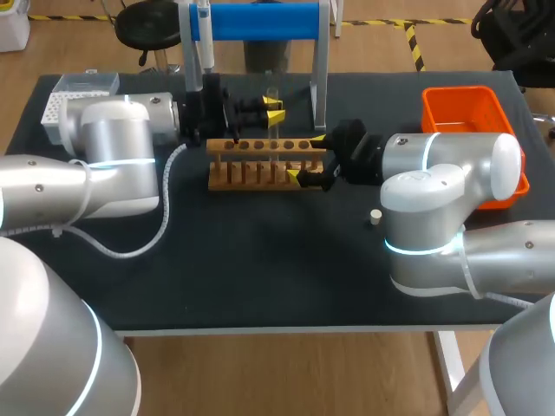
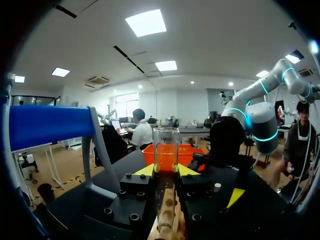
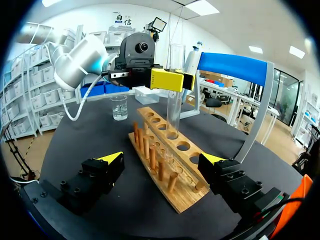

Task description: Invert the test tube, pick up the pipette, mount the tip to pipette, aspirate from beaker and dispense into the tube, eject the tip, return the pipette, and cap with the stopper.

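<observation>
Dark tabletop, wooden rack at its middle, and the left gripper is pinching the test tube upright, mouth up, its foot in one of the rack's holes. To my eye the job is to hold it plumb, sink it straight until it seats, then let go. Right gripper sits spread wide astride the rack's end, holding nothing.

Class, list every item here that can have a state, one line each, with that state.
Test tube: upright, uncapped, lower end at a rack hole.
Left gripper: shut on the test tube.
Right gripper: open, astride the rack's end.
Stopper: loose on the table.
Pipette: hanging on its stand.
Beaker: upright on the table.
</observation>
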Motion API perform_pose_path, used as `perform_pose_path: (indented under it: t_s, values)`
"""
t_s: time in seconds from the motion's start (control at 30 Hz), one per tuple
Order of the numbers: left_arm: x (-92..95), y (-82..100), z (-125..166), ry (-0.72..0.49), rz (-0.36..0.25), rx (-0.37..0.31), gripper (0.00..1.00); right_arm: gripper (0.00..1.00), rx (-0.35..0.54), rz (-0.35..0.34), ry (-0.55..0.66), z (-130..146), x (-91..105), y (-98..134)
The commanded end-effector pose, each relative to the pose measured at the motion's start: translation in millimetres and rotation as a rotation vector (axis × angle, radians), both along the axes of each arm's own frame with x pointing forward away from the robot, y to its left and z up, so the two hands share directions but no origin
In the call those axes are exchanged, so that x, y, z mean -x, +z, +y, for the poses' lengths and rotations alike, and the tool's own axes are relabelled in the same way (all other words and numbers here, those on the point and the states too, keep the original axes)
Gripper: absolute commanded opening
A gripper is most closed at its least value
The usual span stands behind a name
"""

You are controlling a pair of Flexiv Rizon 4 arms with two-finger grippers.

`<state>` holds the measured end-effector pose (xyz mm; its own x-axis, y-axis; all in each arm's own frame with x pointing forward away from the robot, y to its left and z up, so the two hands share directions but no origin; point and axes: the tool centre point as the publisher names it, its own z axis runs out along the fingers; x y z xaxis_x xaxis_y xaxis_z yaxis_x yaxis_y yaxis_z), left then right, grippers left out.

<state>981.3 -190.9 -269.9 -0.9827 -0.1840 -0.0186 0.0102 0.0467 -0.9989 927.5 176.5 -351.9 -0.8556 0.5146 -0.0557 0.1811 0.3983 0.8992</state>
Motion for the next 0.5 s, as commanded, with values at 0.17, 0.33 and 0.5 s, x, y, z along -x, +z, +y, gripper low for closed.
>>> perform_pose_path:
  t_s: [0.17,0.33,0.5]
  values:
    - [-2.6,-4.6,-0.9,-0.004,0.001,0.010,0.00,1.00,0.002,0.003,0.004,-0.8,-0.4,0.9]
    - [-3.4,-6.6,-0.8,-0.005,0.005,0.010,0.00,1.00,0.002,0.003,0.004,-0.8,-0.4,0.9]
    - [-3.7,-8.5,-0.6,-0.004,0.009,0.012,0.00,1.00,0.002,0.003,0.004,-0.8,-0.4,0.9]
